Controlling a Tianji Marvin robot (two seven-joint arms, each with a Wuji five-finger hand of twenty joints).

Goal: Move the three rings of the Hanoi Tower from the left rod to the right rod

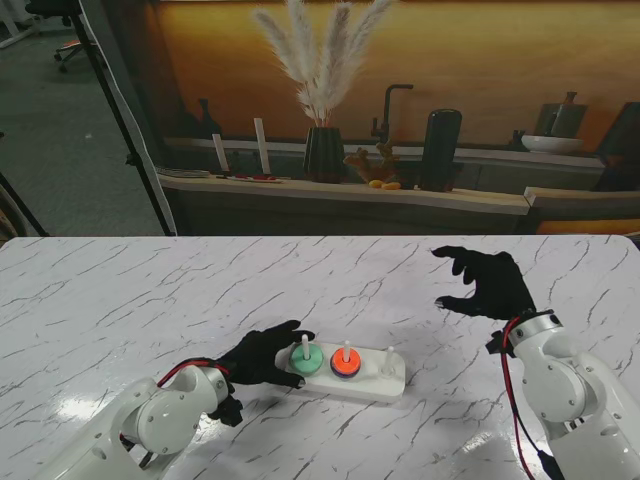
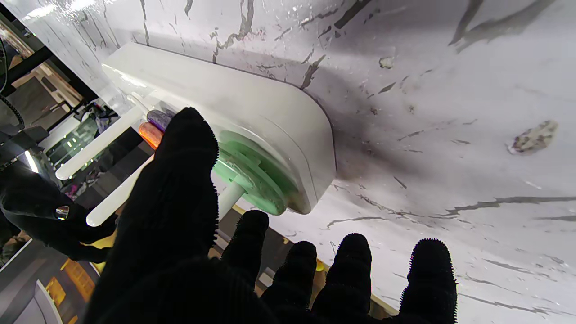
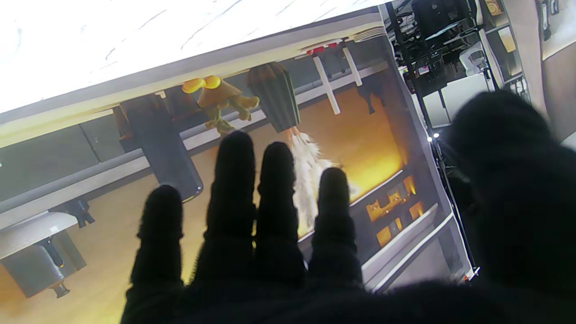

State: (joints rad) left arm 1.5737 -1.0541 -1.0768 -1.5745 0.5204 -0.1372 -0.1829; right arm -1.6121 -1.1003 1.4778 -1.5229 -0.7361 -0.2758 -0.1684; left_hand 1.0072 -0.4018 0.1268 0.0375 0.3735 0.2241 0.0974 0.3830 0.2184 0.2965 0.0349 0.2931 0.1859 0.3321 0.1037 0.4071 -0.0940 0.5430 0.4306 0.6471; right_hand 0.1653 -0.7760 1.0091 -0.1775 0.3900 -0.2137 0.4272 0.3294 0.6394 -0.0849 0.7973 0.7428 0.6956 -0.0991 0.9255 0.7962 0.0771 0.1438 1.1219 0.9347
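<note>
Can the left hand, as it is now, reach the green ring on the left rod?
Probably yes: the black-gloved left hand sits open beside the flat green ring, and nothing stands between them.

Colours on the marble

The table [image 1: 150, 290] is showing white with grey-black veining. The tower base [image 1: 385, 382] and rods are showing white. The green ring [image 1: 303, 362] is sitting mint; the orange ring [image 1: 346, 362] is lying on purple. Both gloves are showing black.
</note>
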